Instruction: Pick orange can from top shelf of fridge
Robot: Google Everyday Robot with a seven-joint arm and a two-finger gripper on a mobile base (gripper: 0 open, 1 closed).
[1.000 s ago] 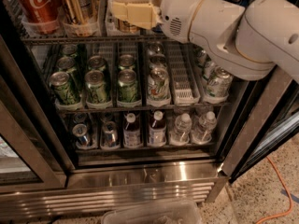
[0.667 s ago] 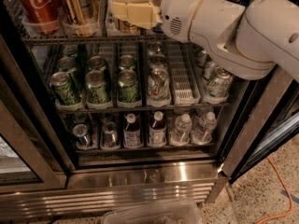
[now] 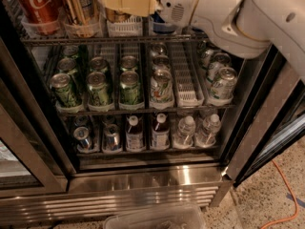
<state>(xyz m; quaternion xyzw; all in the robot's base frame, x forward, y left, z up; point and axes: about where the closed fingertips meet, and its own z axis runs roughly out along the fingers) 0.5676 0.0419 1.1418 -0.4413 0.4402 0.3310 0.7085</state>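
1. Far left on the top shelf (image 3: 57,40), a red Coca-Cola can (image 3: 38,6) stands in its clear tray. A gold can with a pale panel (image 3: 78,4) is just beside it on the right.
2. One lane over, the tan gripper (image 3: 112,1) is up at that shelf, lying across the orange can (image 3: 116,16). Only a golden strip of the can shows beneath it, in its clear lane tray. Spread or clamped? Clamped.
3. The white arm (image 3: 248,18) runs off to the upper right, across the fridge (image 3: 143,194) door frame.
4. On the rack below are green cans (image 3: 100,87), and lower still, bottles (image 3: 159,132).
5. Bottom right, an orange cable (image 3: 281,194) trails over the speckled floor.
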